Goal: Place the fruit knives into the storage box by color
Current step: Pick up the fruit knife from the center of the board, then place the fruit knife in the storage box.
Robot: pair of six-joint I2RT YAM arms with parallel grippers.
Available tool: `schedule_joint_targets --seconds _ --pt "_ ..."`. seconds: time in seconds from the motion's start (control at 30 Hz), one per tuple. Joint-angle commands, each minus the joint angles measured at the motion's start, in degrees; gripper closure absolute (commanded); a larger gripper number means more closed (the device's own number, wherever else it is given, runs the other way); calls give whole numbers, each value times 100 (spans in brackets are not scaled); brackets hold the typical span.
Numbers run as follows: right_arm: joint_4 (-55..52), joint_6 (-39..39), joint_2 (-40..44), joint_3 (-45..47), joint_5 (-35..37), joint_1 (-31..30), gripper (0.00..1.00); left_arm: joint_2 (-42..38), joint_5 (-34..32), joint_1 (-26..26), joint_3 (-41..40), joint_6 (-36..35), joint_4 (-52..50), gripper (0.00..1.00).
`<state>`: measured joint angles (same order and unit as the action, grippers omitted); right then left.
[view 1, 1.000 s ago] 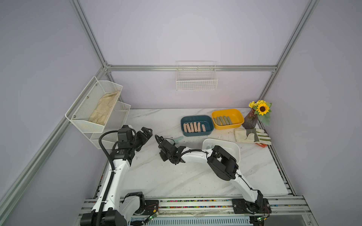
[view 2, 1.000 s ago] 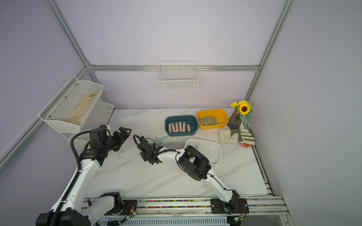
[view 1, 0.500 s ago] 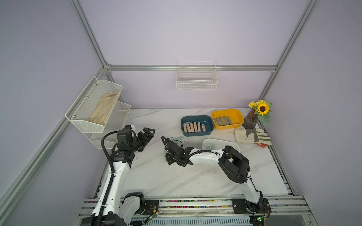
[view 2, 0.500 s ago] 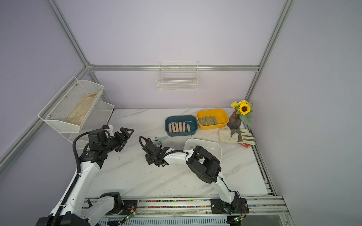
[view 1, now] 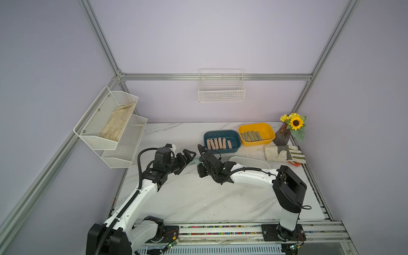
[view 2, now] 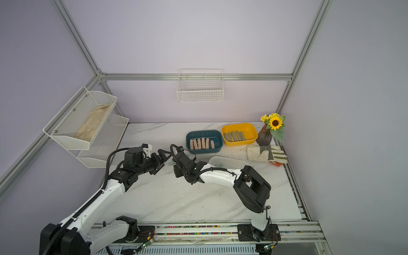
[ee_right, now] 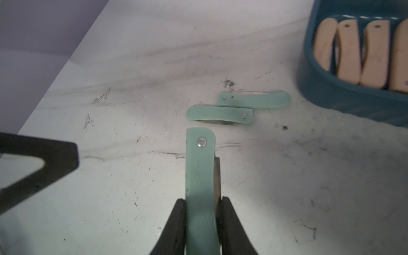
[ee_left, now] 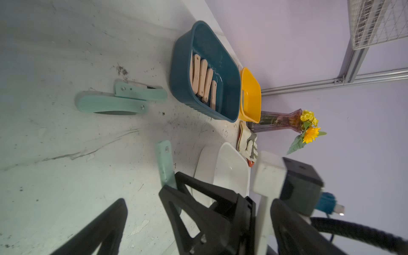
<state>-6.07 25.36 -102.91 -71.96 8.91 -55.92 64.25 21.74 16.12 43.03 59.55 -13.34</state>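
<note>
Tightly clamped in right gripper (ee_right: 202, 203): flat, smooth, riveted mint-green plastic fruit knife (ee_right: 199, 172); left gripper (ee_left: 143, 198) splayed wide, empty.

Right wrist view chops off the lower end of the mint knife (ee_right: 199, 176) pinched in the right gripper (ee_right: 202, 199), and the blue box (ee_right: 331, 97) runs out of frame with its peach knives (ee_right: 348, 50) all blurry. In both top views only a scrap of mint (view 1: 194, 161) peeks out between that gripper and the left gripper (view 1: 191, 157), can't tell which knife it is. White box (view 1: 249, 161) sits half behind the right arm (view 1: 249, 176), and something orange (view 1: 294, 163) under the glove (view 1: 282, 152) is too buried to identify.
</note>
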Motion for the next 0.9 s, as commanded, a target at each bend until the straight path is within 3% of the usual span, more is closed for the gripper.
schedule_joint_targets --seconds 0.0,0.5,0.87 --pt "-31 278 582 388 269 283 79 355 -158 361 462 151 564 0" --pt "-667 1631 2644 2540 847 1569 79 1623 -400 1422 1500 312 1167 0" --pt "-537 2000 2579 3116 1095 1869 79 2065 -363 1552 1768 284 1211 0"
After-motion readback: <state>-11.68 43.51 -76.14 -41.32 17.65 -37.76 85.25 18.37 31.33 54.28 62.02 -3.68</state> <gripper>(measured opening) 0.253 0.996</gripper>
